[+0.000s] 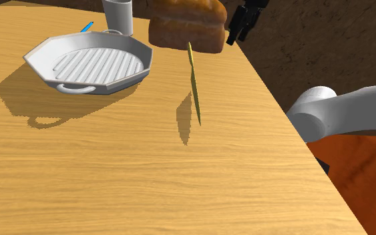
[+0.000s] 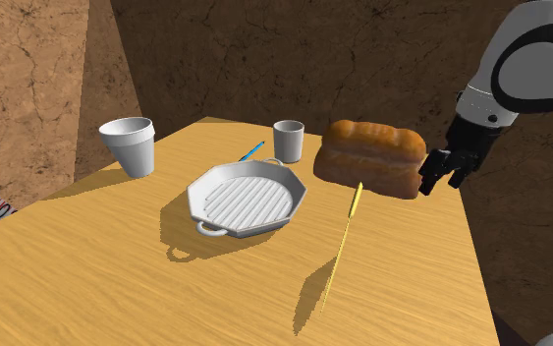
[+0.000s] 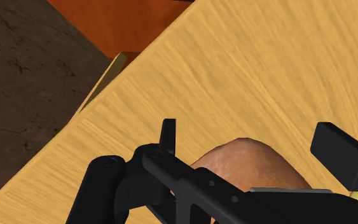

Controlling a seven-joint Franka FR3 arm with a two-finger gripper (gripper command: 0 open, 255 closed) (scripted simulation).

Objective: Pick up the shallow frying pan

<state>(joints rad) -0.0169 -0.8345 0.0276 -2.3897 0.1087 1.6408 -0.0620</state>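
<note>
Frying pan [image 1: 93, 67] shows its bare ribbed floor; the pincer [image 2: 437, 183] gapes open beside the loaf [image 2: 372, 157].

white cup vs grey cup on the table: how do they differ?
The white cup looks larger and tapers toward its base; the grey cup looks smaller and straighter-sided. The white cup stands apart from the frying pan, near the edge of the table at the second exterior view's left; the grey cup stands close by the frying pan's far rim. Both are upright and open-topped.
</note>
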